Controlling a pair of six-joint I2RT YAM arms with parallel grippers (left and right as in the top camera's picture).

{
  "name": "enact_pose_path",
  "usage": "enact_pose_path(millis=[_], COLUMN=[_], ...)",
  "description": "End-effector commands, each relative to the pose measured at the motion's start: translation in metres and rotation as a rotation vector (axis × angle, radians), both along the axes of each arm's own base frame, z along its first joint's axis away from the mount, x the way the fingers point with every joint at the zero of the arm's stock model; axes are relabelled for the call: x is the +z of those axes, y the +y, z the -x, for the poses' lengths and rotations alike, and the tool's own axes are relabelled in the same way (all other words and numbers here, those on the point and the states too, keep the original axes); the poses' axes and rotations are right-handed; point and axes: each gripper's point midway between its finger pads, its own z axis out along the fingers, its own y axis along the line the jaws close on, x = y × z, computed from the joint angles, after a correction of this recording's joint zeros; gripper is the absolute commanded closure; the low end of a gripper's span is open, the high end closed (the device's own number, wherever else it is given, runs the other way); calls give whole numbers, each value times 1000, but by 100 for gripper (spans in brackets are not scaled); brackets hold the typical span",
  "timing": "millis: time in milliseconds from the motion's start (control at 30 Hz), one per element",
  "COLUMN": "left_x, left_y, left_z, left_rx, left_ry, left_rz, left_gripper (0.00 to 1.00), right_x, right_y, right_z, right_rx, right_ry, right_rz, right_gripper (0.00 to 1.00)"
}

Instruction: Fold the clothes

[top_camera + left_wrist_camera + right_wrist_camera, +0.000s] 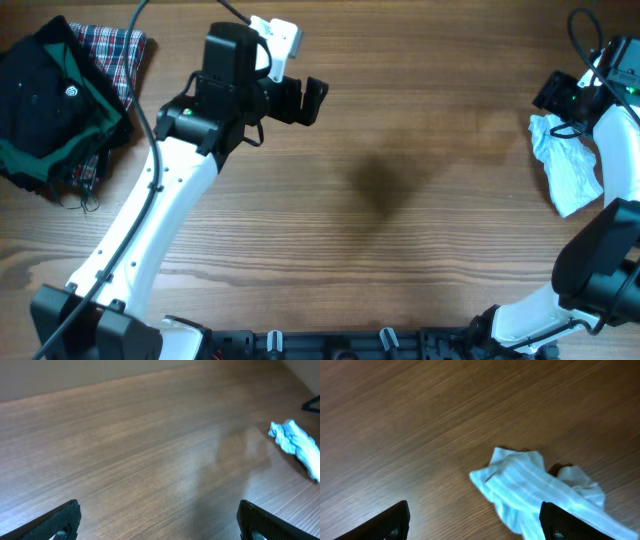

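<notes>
The wooden worktop (400,230) is bare across its middle. The left arm (160,200) reaches over its left half, and the right arm (610,260) curls along the far right side. In the far left corner a black-and-green garment (50,100) is heaped over a red plaid cloth (115,48), well apart from everything else. The thing to fold, a small pale-blue garment (530,485) with fine ribs, lies crumpled on the worktop at the far right, just beside the right arm. The right hand (475,520) hovers over one end of it, jaws spread and nothing between them. The left hand (160,520) is spread wide and empty over bare wood, well apart from the cloth.

The likely trouble is the bunching. A pinch here may catch several layers, or only a loose corner, so the garment would drag along in a wad rather than spread flat. One finger looks set to land on the cloth and could pin it instead.
</notes>
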Motion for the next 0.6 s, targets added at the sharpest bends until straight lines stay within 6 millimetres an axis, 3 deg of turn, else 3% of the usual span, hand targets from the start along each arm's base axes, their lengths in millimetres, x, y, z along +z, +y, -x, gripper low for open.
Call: enact_pose_path(millis=[0, 233, 567], left_x=[-9, -30, -37], left_y=[-8, -11, -11], left_z=[-5, -9, -11], left_rx=[-22, -23, -23], left_ry=[7, 53, 69], left_rz=[-25, -41, -48], left_gripper=[0, 0, 0], right_x=[-16, -51, -85], right_y=[-13, -20, -26], right_z=[2, 6, 2], right_rx=[16, -5, -10], right_ry=[65, 150, 193], right_rz=[65, 69, 73], right_gripper=[18, 26, 29])
